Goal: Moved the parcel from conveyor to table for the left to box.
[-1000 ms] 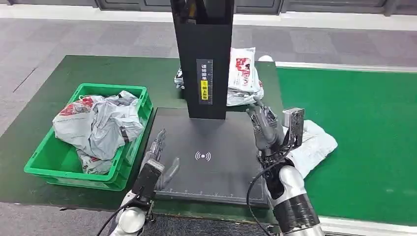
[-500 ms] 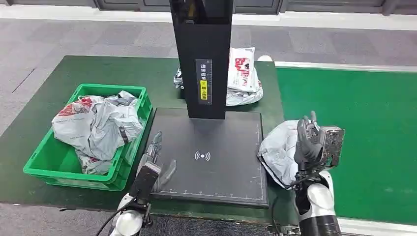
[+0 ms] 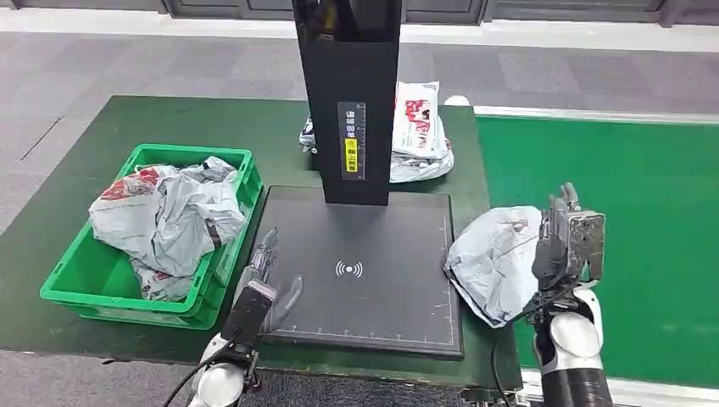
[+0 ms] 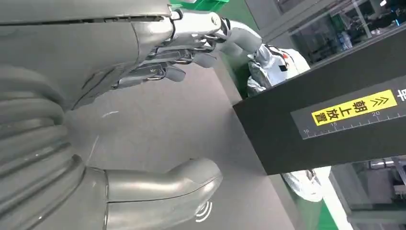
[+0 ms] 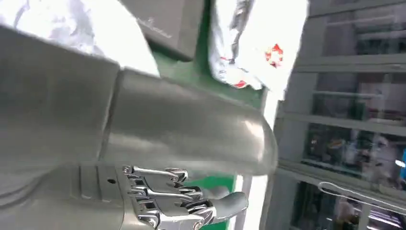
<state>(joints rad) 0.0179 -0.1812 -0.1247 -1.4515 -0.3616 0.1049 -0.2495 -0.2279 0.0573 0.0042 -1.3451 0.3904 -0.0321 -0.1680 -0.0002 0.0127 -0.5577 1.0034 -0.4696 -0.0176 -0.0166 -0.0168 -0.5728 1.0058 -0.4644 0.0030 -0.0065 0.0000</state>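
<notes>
A: The left hand (image 3: 270, 270) was slim grey metal with dark finger links, and a black box sat at its wrist.

B: And a black cable ran down to a rounded silver forearm.

A: The right hand (image 3: 561, 241) carried a scuffed grey square plate, with black wires looped beneath it.

B: Up close, a thick smooth grey thumb (image 4: 163, 184) and a ribbed cover.

One green crate (image 3: 59, 292), one scanner stand (image 3: 352, 102), two robot hands.
</notes>
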